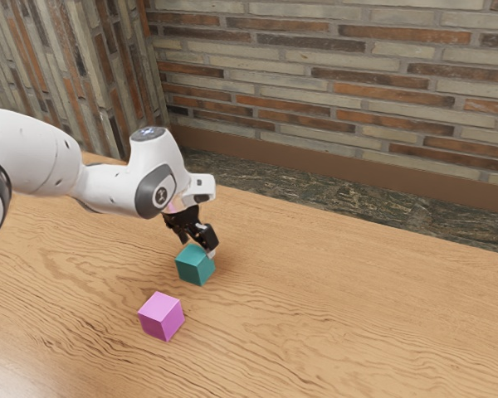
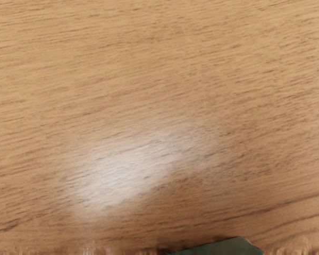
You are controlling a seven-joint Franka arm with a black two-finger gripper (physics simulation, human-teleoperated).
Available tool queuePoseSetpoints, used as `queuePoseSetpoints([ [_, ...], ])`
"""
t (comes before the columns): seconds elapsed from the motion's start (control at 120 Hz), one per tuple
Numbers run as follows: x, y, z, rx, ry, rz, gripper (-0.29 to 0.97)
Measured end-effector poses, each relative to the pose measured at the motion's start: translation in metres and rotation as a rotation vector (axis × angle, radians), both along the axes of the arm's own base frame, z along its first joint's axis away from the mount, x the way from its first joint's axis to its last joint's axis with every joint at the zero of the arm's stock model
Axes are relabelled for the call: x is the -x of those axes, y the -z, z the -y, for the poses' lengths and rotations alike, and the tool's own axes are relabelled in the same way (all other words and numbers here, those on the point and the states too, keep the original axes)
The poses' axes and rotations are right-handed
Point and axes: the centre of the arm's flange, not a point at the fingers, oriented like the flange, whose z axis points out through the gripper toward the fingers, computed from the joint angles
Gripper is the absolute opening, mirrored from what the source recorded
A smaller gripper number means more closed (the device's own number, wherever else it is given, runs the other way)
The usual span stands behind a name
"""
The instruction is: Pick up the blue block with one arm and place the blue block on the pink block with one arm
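Observation:
The blue block (image 1: 195, 264), teal in colour, rests on the wooden table (image 1: 340, 307) near its middle. My gripper (image 1: 197, 243) hangs directly over the block's top, tilted, with its black fingers (image 1: 209, 241) spread apart and open just above or at the block's upper edges. I cannot tell whether they touch it. In the wrist view a sliver of the blue block (image 2: 218, 247) shows just under my hand, with bare table (image 2: 149, 106) beyond it. The pink block (image 1: 161, 316) lies on the table nearer the front, a short way toward the exterior view's left of the blue block.
A brick wall (image 1: 332, 75) and a dark stone floor strip (image 1: 332, 191) lie behind the table's far edge. My white arm (image 1: 58, 166) reaches in from the exterior view's left. Bare wood stretches toward the exterior view's right.

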Motion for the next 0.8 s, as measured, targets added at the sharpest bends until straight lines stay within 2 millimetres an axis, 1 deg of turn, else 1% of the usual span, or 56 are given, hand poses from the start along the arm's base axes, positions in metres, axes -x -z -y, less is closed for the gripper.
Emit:
queuePoseSetpoints([
  [0.092, 0.008, -0.001, 0.001, 0.002, -0.002, -0.008, 0.68],
  [0.2, 0.015, 0.003, 0.001, 0.004, -0.007, -0.022, 0.68],
  [0.433, 0.014, 0.018, 0.001, 0.012, -0.025, -0.034, 0.68],
  [0.6, 0.014, 0.02, 0.0, 0.015, -0.034, -0.032, 0.68],
  [0.633, 0.014, 0.02, 0.0, 0.015, -0.036, -0.032, 0.65],
  [0.725, 0.013, 0.018, 0.0, 0.016, -0.042, -0.03, 0.45],
  [0.8, 0.013, 0.014, 0.0, 0.014, -0.046, -0.025, 0.38],
])
